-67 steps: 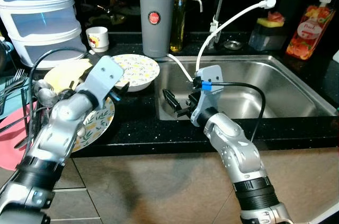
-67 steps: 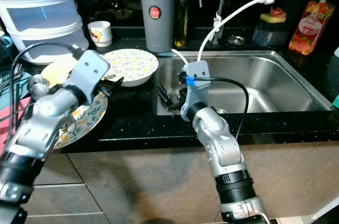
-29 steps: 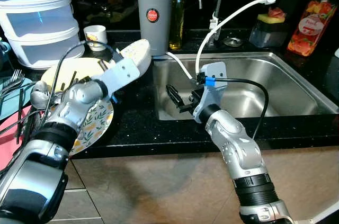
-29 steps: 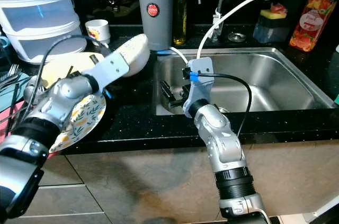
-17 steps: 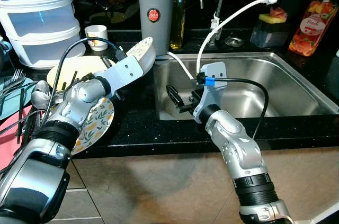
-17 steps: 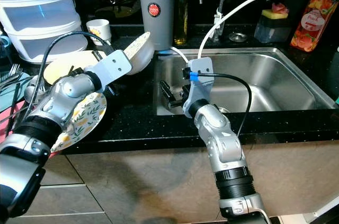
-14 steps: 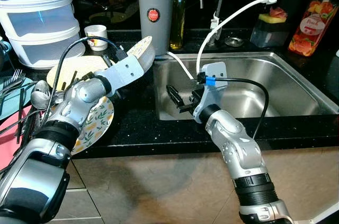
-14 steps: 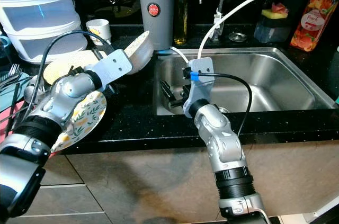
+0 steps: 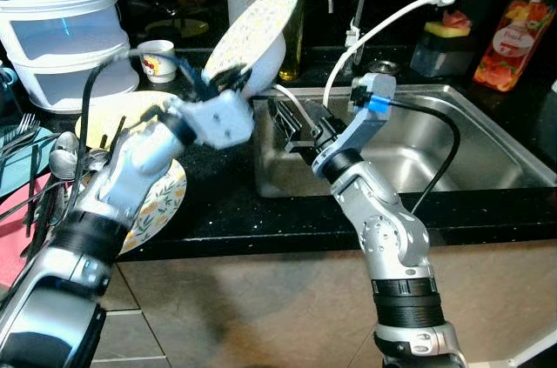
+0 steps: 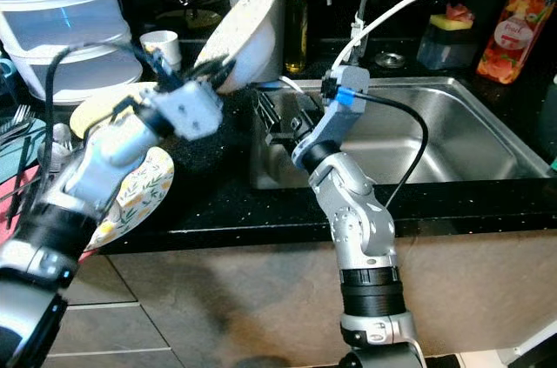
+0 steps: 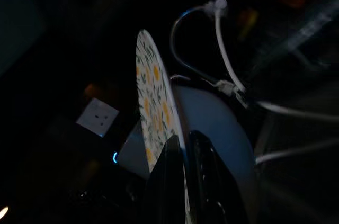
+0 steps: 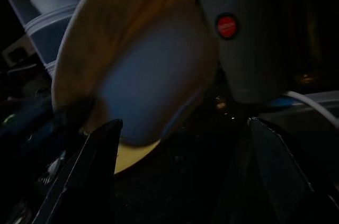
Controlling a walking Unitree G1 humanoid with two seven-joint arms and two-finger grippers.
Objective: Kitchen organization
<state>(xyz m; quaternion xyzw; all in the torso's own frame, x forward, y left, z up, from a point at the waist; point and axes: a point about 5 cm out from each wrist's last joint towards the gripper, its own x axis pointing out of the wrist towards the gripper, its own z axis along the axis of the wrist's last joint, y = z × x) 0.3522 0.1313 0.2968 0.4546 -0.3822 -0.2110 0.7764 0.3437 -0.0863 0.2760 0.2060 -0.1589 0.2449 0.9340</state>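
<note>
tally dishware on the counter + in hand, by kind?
Bowls: 1, floral bowl, tilted on edge, held by the left hand
Plates: 2, patterned plate and yellow plate
Cups: 1, small cup
Total: 4

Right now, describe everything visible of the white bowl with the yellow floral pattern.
The white bowl with the yellow floral pattern is lifted off the counter and tipped nearly on edge. Its patterned inside faces the robot's left, its plain white outside faces the sink. It looks ceramic. The left gripper is shut on its rim, one finger on each side. The right gripper hangs open beside it, not touching.
</note>
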